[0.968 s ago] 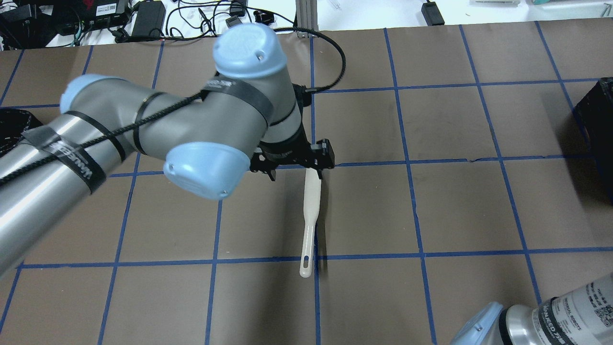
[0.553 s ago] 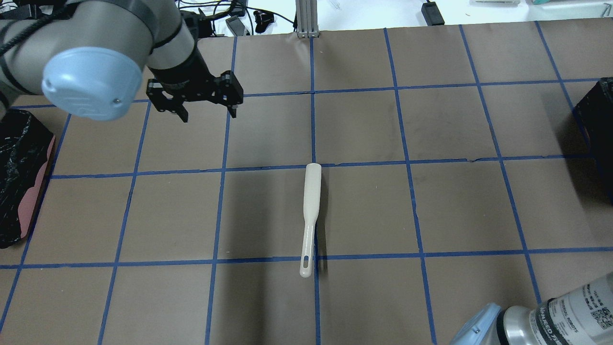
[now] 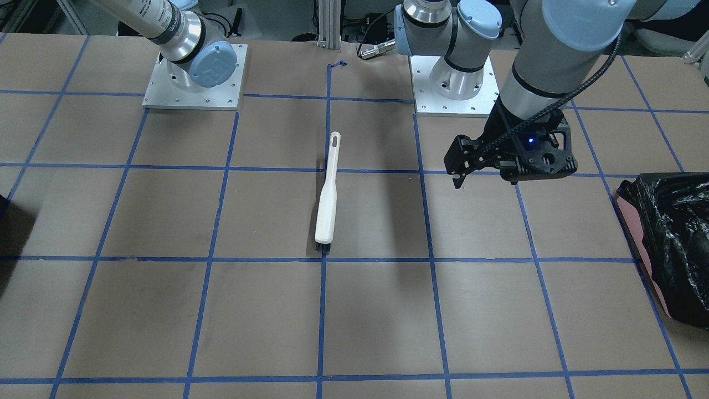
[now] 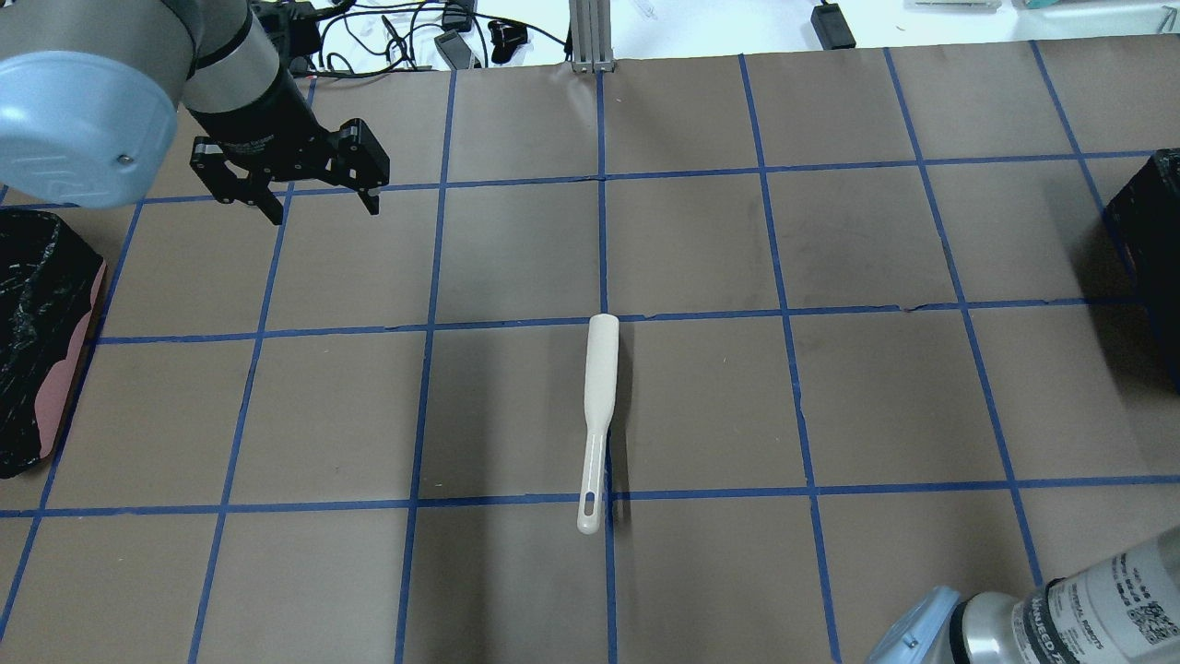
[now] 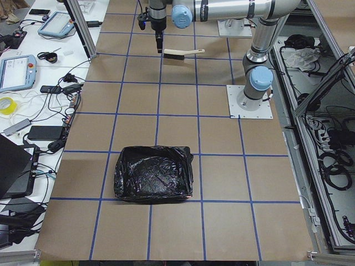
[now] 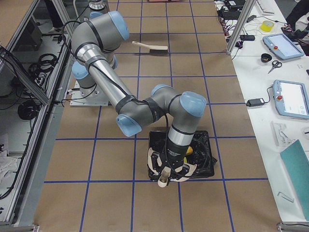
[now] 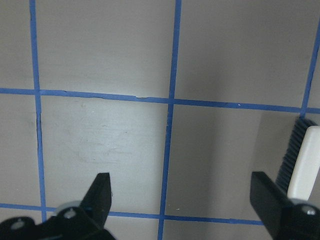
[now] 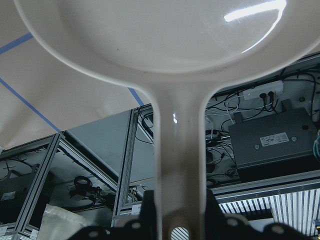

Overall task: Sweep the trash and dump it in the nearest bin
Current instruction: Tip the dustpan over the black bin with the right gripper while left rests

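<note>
The white brush [image 4: 597,415] lies alone mid-table, also in the front view [image 3: 328,194]; its bristled end shows at the right edge of the left wrist view [image 7: 302,165]. My left gripper [image 4: 323,210] is open and empty, hovering far left of the brush [image 3: 482,174] [image 7: 182,200]. My right gripper [image 8: 180,220] is shut on the handle of the white dustpan [image 8: 170,45]. It holds the pan over the black bin [image 6: 203,162]. A yellow bit of trash [image 6: 189,151] shows inside that bin. The rest of the trash is hidden.
A second black-lined bin [image 4: 37,341] stands at the table's left end, also in the front view [image 3: 670,244] and the left side view [image 5: 154,173]. The right-end bin's edge [image 4: 1148,240] shows. Cables and power bricks lie beyond the far table edge.
My left arm has swung from over the brush's head to the far left of the table, gripper open. The brush stays lying where it was.
</note>
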Robot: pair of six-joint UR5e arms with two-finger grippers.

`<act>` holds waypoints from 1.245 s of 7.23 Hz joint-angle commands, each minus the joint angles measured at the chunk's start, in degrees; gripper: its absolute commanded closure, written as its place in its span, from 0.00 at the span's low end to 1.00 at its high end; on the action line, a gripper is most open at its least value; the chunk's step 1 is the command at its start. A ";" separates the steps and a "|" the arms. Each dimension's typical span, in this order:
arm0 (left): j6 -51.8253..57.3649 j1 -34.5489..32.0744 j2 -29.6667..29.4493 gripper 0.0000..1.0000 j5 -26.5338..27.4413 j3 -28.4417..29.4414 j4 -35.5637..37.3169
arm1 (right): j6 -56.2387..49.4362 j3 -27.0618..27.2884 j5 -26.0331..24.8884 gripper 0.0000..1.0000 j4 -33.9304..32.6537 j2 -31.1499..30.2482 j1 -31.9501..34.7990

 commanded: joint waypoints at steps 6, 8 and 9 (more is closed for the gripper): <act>4.78 0.29 2.60 0.00 -1.43 -1.29 -1.01 | 20.27 4.59 18.83 1.00 11.66 -7.94 7.88; 4.86 0.63 4.18 0.00 -1.97 -2.78 -1.18 | 33.89 5.48 19.01 1.00 15.07 -9.07 17.45; 4.77 0.81 4.62 0.00 -6.23 -3.65 -1.18 | 41.53 5.40 23.01 1.00 16.06 -9.08 21.85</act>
